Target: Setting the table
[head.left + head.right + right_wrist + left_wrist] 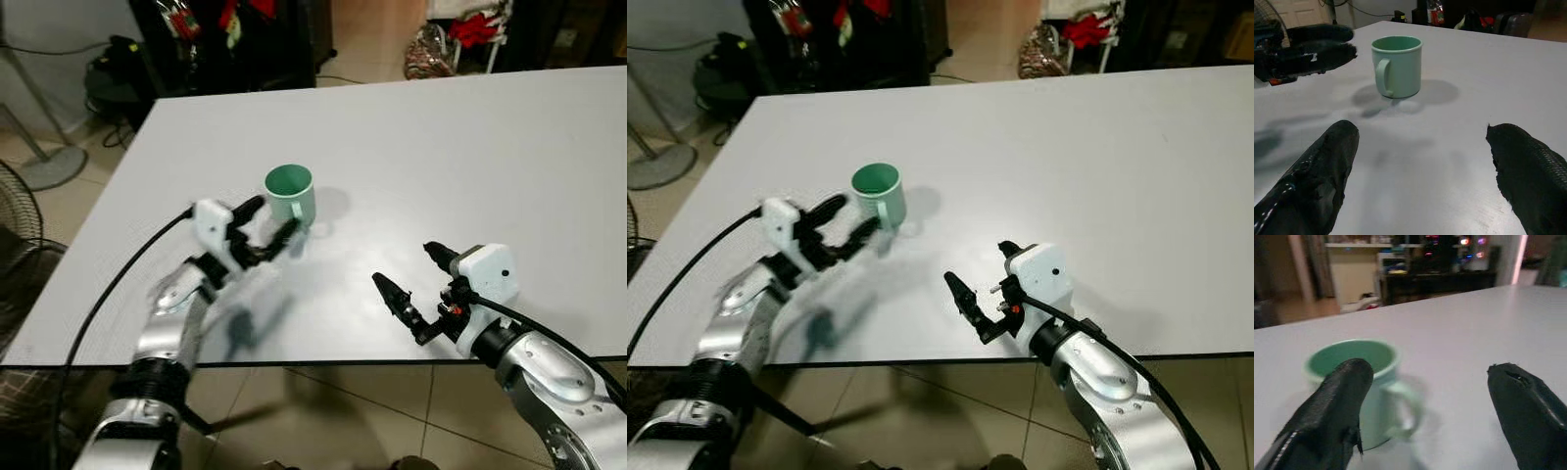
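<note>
Standing upright on the white table (470, 147), a green mug (291, 193) is seen with its open mouth up and its handle turned toward the table's near edge. The mug is placed well in from that edge, nearer the robot's left side of the tabletop than the right. Its shadow is cast on the surface just beside it, away from the left arm.

The left gripper (272, 227) is held just short of the mug, on the near-left side of it, above the table. Its two black fingers are spread apart, with one fingertip close by the mug's rim and the other close to the handle; whether either tip touches the mug cannot be told. In the left wrist view the mug (1359, 382) is seen between and beyond the parted fingers (1332, 416), with the handle sticking out to the right.

The right gripper (409, 276) is held low over the table, well apart from the mug, nearer the front edge and to the mug's right. Its fingers are also spread wide, and nothing is held between them. In the right wrist view the mug (1397, 66) is seen beyond the open fingers (1317, 181), with the left gripper (1308, 51) beside it.

A standing fan (39, 157) is seen on the floor past the table's left edge.
</note>
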